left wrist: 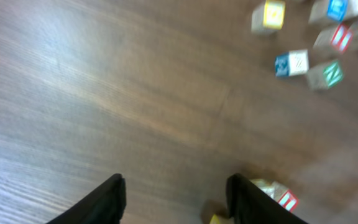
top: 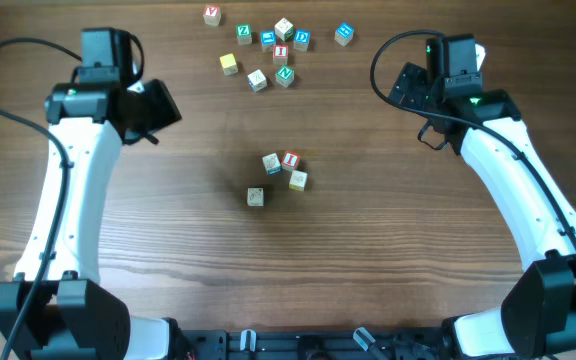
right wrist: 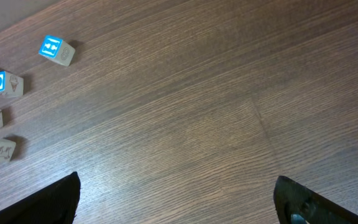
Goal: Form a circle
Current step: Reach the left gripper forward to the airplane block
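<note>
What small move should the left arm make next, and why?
Probably reach the left pincer toward the yellow cube, the nearest loose one. The pincer holds nothing, and the circle has only four cubes, one lying apart.

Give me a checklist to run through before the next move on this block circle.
1. Circle closed: not ok. Only four blocks sit in the middle, and the lone block lies apart from the other three.
2. Red block touching its neighbour: cannot tell from overhead.
3. Left claw empty: ok, nothing between its fingers.
4. Right claw empty: ok, wide open.
5. Spare blocks on hand: ok, scattered farther back.
6. Claws clear of the middle group: ok, both off to the sides.
</note>
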Action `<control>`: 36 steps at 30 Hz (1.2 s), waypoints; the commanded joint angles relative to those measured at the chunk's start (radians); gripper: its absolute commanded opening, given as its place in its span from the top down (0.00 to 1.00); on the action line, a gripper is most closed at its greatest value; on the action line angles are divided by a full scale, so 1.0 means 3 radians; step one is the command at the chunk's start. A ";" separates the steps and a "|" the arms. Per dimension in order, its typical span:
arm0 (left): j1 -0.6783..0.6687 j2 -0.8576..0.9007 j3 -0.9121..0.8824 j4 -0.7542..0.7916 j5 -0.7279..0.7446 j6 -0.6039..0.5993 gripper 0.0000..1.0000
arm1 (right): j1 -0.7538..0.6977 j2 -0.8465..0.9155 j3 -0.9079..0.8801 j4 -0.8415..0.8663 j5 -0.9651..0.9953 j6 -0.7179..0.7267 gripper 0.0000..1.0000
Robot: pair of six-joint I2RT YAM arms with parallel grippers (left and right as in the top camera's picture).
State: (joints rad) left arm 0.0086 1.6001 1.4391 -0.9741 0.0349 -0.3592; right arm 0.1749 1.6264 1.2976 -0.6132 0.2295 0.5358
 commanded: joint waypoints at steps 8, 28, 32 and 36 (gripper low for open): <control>-0.0329 0.0053 -0.0598 0.0064 -0.0022 0.0052 0.48 | 0.0001 0.0011 0.0005 0.0006 0.0046 -0.0041 0.00; -0.0844 0.0060 -0.1373 0.0882 0.0006 0.0398 0.53 | 0.0001 0.0011 0.0005 0.0006 0.0046 -0.0041 0.00; -0.1076 0.0060 -0.1445 0.0881 0.0006 0.0403 0.48 | 0.0001 0.0011 0.0005 0.0006 0.0046 -0.0041 0.00; -0.1350 0.0060 -0.1527 0.0918 0.0006 0.0403 0.45 | 0.0001 0.0011 0.0005 0.0006 0.0046 -0.0041 0.00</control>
State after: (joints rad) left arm -0.3367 1.6066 1.0107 -0.7090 0.0345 -0.2535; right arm 0.1749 1.6264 1.2976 -0.6132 0.2295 0.5358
